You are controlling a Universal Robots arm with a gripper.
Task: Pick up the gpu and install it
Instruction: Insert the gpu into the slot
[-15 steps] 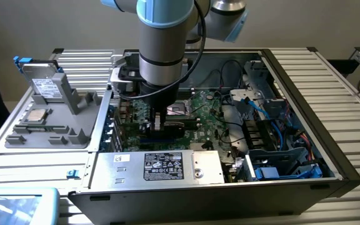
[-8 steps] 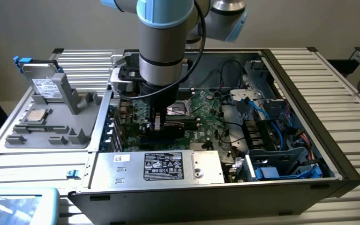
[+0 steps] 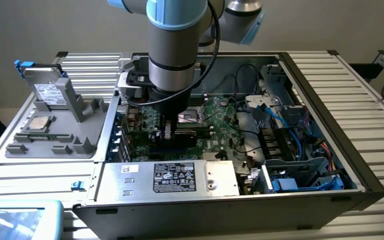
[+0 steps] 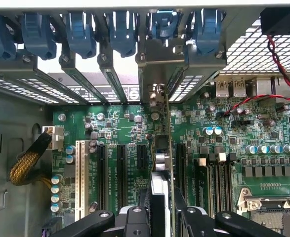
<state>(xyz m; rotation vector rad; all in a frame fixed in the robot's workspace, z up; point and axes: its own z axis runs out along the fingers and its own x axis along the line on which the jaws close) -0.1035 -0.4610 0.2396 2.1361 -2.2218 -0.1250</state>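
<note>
The gripper (image 3: 168,131) hangs straight down from the arm (image 3: 172,60) into the open computer case (image 3: 325,150). In the exterior view it sits over the green motherboard (image 3: 215,125), with the CPU socket (image 3: 190,116) at about one o'clock from it and the silver power supply (image 3: 178,177) at six o'clock. In the wrist view the gripper (image 4: 160,215) is narrowed onto the gpu (image 4: 160,148), with a black finger (image 4: 137,219) pressed against each face of the card. The gpu stands upright and is seen edge-on. It lines up with the expansion slots on the motherboard (image 4: 120,133), between the black slots beside the white slot (image 4: 79,182) and the memory slots near the CPU socket (image 4: 270,207). Its silver bracket end meets the rear wall of the case among the blue slot latches (image 4: 120,29). Whether its lower edge is fully down in a slot cannot be told. A yellow-sleeved cable (image 4: 26,165) plugs in at the board's far side, well apart from the card. Outside the case, at nine o'clock from the gripper in the exterior view, a grey fixture tray (image 3: 65,135) holds a hard drive (image 3: 48,92) on edge and a processor chip (image 3: 40,122) lying flat.
</note>
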